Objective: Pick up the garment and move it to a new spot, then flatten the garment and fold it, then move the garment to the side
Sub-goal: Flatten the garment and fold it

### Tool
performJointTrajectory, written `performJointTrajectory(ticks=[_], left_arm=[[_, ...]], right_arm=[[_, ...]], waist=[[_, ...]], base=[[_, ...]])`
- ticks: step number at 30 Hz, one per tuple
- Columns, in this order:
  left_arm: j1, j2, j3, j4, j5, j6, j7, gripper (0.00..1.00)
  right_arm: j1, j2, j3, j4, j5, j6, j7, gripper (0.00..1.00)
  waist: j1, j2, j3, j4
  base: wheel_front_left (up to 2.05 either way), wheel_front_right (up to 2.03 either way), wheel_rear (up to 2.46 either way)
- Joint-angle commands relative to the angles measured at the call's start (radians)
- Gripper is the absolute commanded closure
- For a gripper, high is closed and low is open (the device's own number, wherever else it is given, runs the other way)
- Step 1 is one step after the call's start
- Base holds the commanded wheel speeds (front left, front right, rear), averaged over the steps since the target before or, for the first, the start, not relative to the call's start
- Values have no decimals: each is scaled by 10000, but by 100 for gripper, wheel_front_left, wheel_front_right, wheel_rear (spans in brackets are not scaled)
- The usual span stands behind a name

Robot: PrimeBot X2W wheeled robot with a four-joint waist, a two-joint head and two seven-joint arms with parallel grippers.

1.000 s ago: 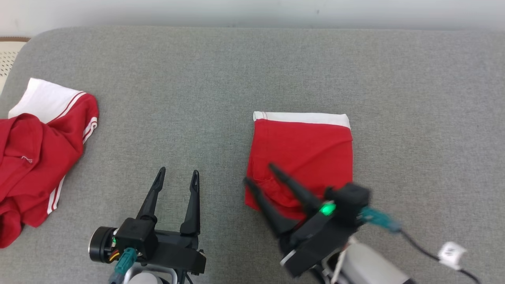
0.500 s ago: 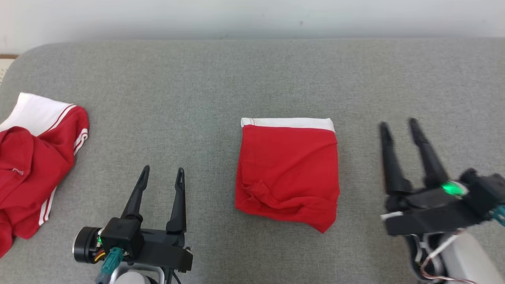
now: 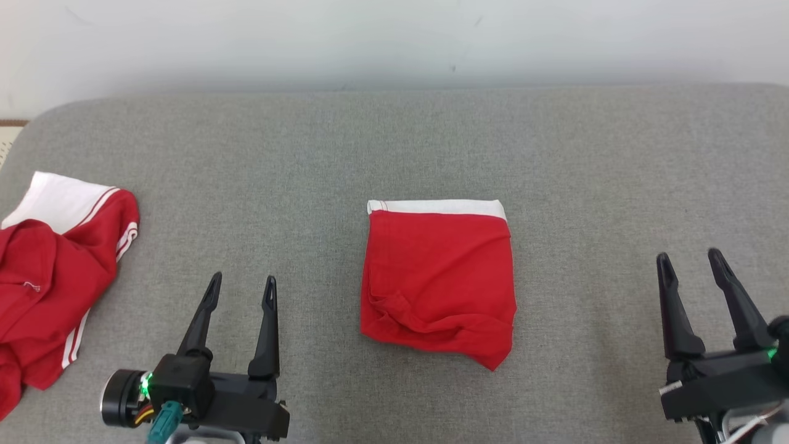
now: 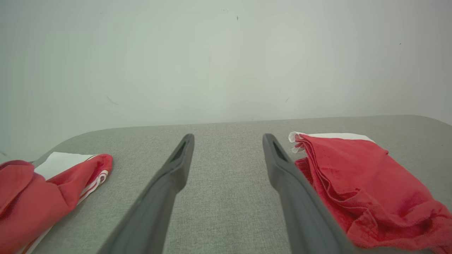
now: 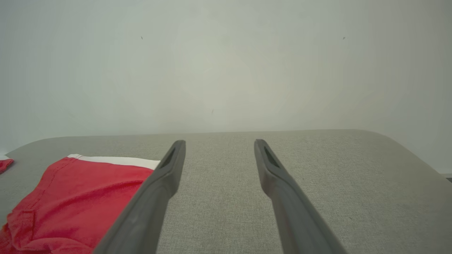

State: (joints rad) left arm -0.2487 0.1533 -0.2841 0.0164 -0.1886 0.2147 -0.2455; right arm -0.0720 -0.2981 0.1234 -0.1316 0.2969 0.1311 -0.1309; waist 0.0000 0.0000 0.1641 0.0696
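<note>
Table | red heap at left edge | folded garment mid-table, front hem rumpled | left tool, right tool released, empty, flanking it | risk: pinching only the top layer would unfold it during the sideways move.

Two red garments, perhaps; two grippers.

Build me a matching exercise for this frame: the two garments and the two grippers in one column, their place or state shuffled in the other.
1 folded garment
2 crumpled garment
3 left gripper
4 right gripper

A open, at the head view's lower right
B squared up, in the middle of the head view
C open, between the two garments
D bunched at the head view's left edge

Pairs: 1-B, 2-D, 3-C, 4-A
</note>
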Motion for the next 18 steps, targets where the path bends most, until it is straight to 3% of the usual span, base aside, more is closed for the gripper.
performJointTrajectory(ticks=[1,18], left_arm=[[151,73,2,-35,44,53,34,0],[466,189,-121,-195,-118,144,172,0]], right_arm=[[153,2,-40,-59,-22,-7,31,0],[873,290,-513,-398,-53,-7,414,0]], waist=[[0,0,-96,-31],[0,0,-440,59]], base=[[0,0,0],[0,0,0]])
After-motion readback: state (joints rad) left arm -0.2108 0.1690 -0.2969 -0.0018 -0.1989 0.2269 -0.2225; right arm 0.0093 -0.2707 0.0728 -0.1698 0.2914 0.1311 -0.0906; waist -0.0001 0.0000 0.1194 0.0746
